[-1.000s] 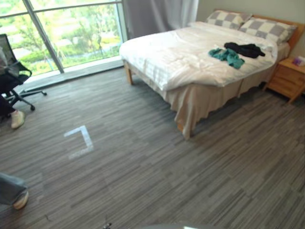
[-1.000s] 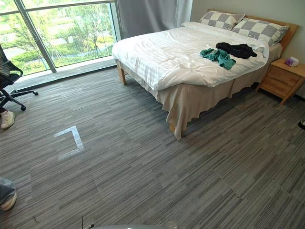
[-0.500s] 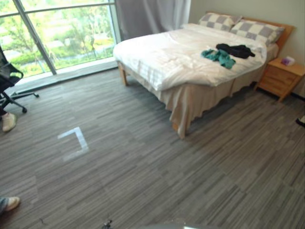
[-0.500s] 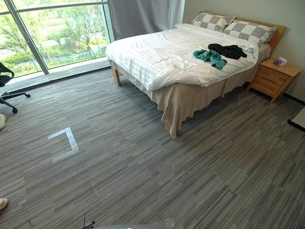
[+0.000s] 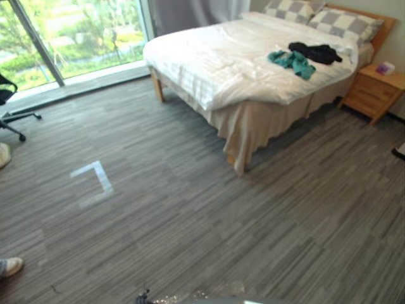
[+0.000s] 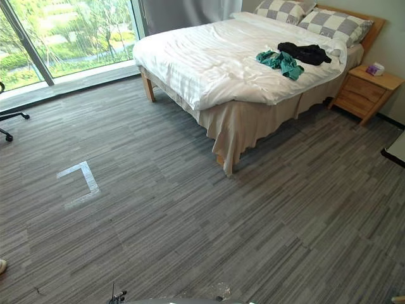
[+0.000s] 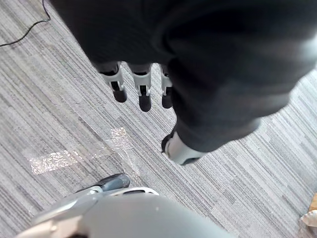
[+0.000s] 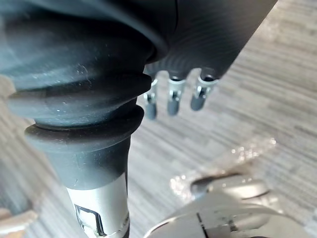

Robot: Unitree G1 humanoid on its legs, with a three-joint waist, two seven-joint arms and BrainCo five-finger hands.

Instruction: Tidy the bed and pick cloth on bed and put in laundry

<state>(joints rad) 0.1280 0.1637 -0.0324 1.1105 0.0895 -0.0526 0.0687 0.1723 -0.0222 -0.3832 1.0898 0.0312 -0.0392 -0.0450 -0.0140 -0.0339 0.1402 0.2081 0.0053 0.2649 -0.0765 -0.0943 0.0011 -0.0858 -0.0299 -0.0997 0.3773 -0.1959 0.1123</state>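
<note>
While your left hand [image 7: 143, 96] and right hand [image 8: 173, 99] hang slack-fingered and empty, the crumpled teal cloth [image 6: 278, 61] and black garment [image 6: 304, 52] lie far off, near the pillows of the white-quilted wooden bed [image 6: 202, 63], so a hasty approach could catch its near corner.

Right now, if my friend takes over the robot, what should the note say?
Left hand: open, empty, hanging over the carpet.
Right hand: the same.
Teal cloth and black cloth lie side by side on the bed, near the pillows, across the floor from the robot.
Done: nothing picked up yet.
Left: walk to the bed, take both cloths to the laundry, tidy the bed.
</note>
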